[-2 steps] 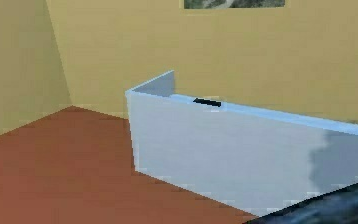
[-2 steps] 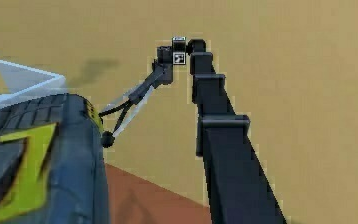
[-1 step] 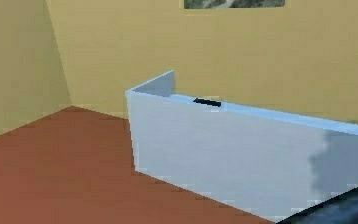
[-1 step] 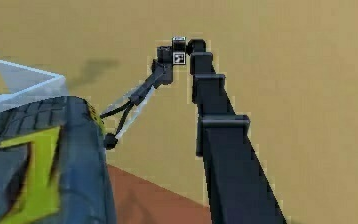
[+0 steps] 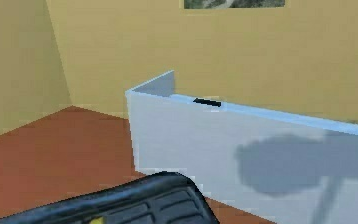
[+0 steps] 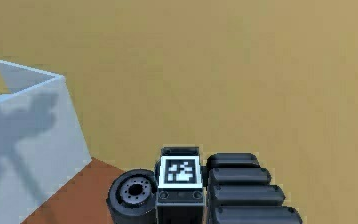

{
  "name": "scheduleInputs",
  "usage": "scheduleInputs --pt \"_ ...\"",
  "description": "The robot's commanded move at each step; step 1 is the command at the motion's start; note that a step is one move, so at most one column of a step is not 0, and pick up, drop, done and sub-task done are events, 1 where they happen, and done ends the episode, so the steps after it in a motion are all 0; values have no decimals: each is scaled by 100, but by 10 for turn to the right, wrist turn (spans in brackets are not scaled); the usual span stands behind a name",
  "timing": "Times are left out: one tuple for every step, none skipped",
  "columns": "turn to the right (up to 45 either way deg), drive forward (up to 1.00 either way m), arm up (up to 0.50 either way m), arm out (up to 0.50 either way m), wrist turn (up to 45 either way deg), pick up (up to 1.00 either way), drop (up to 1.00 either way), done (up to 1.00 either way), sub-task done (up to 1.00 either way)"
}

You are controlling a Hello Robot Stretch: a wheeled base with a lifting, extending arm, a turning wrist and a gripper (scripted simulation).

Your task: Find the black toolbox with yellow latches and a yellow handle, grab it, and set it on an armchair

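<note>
Tool [image 6: 135, 196] low, left of white marker [image 6: 179, 170] | hold: can't tell | toolbox [image 5: 147, 205]: likely this black ridged bulk with yellow fleck, forward view's bottom edge, close in to the robot; which side of the tool, unclear

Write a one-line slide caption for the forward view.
Pale counter with a small black item on top, against yellow walls and a reddish-brown floor; a picture hangs above.
</note>
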Motion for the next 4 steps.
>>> scheduleInputs --pt "240 0 0 0 0 0 0 0 0" --pt "0 15 0 0 0 0 0 0 0" --pt "-450 0 0 0 0 0 0 0 0" --pt "-330 0 0 0 0 0 0 0 0"
